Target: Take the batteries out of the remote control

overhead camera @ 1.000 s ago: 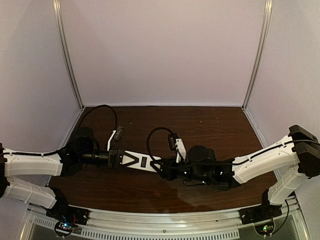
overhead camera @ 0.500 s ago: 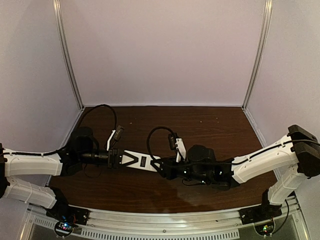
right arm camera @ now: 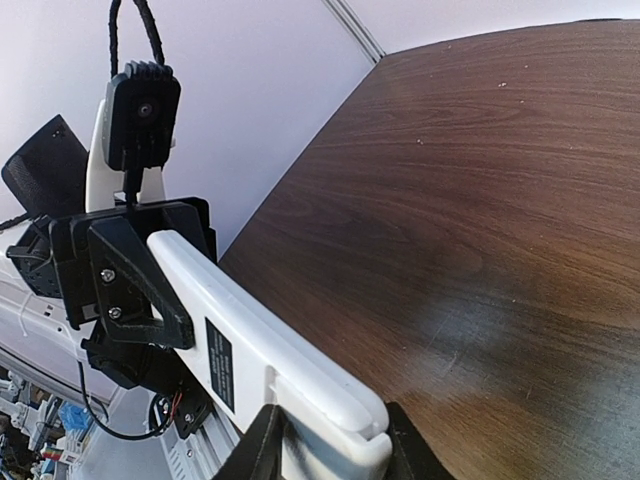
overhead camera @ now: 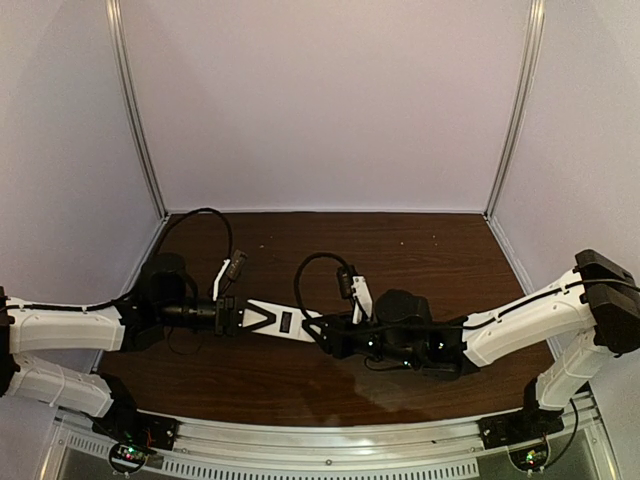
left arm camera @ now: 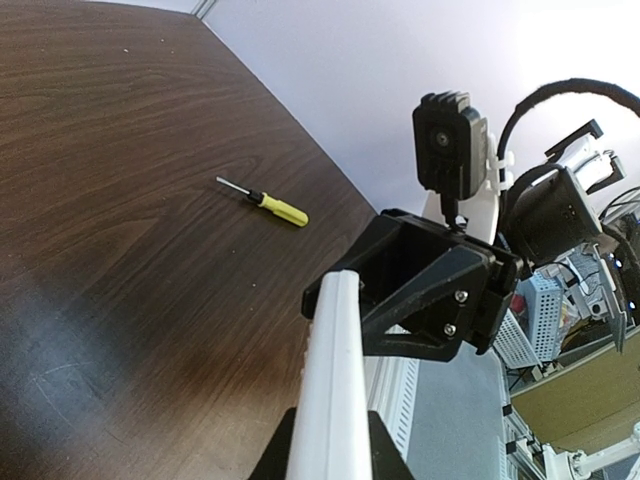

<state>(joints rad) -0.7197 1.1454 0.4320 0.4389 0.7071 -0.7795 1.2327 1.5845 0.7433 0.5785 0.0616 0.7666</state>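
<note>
The white remote control [overhead camera: 283,322] hangs above the table, held between both arms. My left gripper [overhead camera: 236,316] is shut on its left end; in the left wrist view the remote [left arm camera: 334,380] runs edge-on away from my gripper [left arm camera: 330,455]. My right gripper [overhead camera: 334,336] grips the other end. In the right wrist view my fingers [right arm camera: 262,445] press both sides of the remote [right arm camera: 250,335], whose back carries a dark label [right arm camera: 220,365] and a cover seam near the end. The batteries are hidden.
A yellow-handled screwdriver [left arm camera: 266,203] lies on the dark wooden table [overhead camera: 430,260] beyond the remote. Pale walls with metal corner posts [overhead camera: 135,110] close in the back and sides. A metal rail [overhead camera: 330,440] runs along the near edge.
My right gripper's fingers have drawn in on the remote's end. The remote and the left arm have stayed in place.
</note>
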